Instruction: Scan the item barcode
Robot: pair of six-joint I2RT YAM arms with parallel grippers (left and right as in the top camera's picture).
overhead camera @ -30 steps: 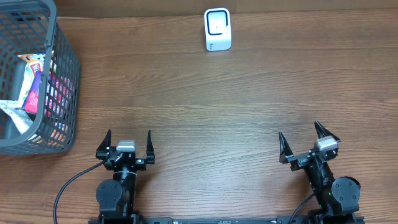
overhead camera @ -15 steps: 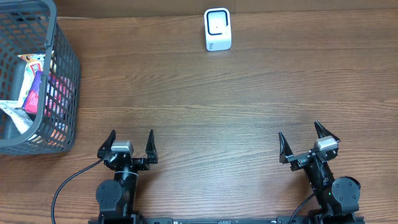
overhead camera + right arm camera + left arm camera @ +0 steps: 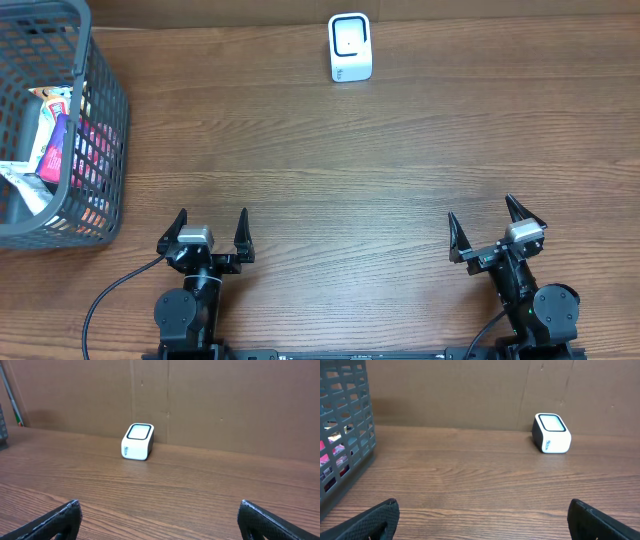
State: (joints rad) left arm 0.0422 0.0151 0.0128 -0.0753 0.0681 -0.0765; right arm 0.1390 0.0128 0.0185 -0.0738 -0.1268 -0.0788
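Barely anything has changed: the left claw (image 3: 212, 214) has edged a touch sideways at the near edge of the tabletop (image 3: 330, 170), while the right claw (image 3: 480, 207) has not stirred; both stand wide apart, holding nothing. Farther out on the left, the packets (image 3: 55, 130) to be scanned lie inside the basket (image 3: 100, 100), untouched. Farthest off, the scanner (image 3: 350, 47) sits by the back edge, so the task looks hardly begun

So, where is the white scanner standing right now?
In the overhead view the white scanner stands at the far edge of the table, near the middle, by the brown wall; the grey basket is far off on the left side.
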